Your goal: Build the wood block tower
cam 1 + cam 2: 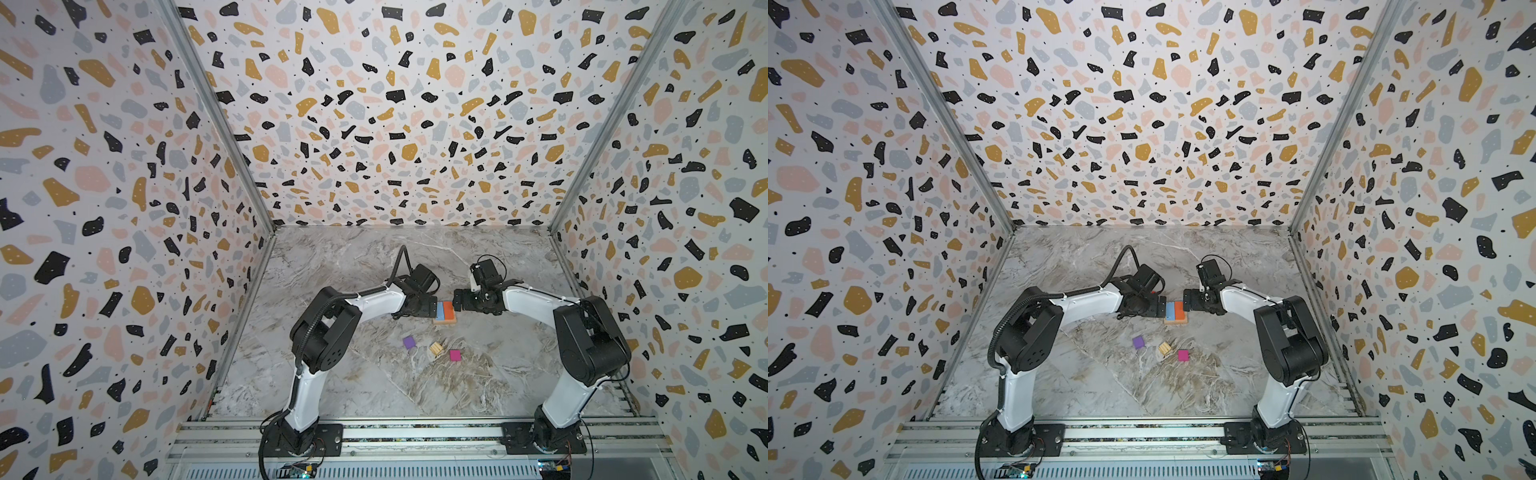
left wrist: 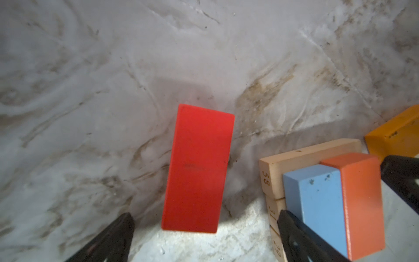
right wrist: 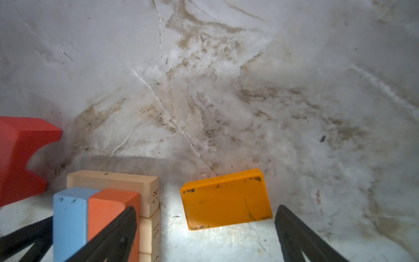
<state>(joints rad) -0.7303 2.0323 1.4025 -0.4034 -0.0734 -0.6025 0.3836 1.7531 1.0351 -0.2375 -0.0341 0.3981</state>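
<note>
We note left gripper jaws wide apart, holding nothing; red block flat on table between them. Right gripper likewise wide, amber block between its jaws, unheld. Marble-look table, terrazzo-print walls on 3 sides. Tower sits between both grippers: tan base, with light blue block and orange block on top. Purple cube, tan cube and magenta cube lie loose nearer arm bases.

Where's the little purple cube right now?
In both top views the purple cube lies loose near the middle, just left of the tan cube.
</note>
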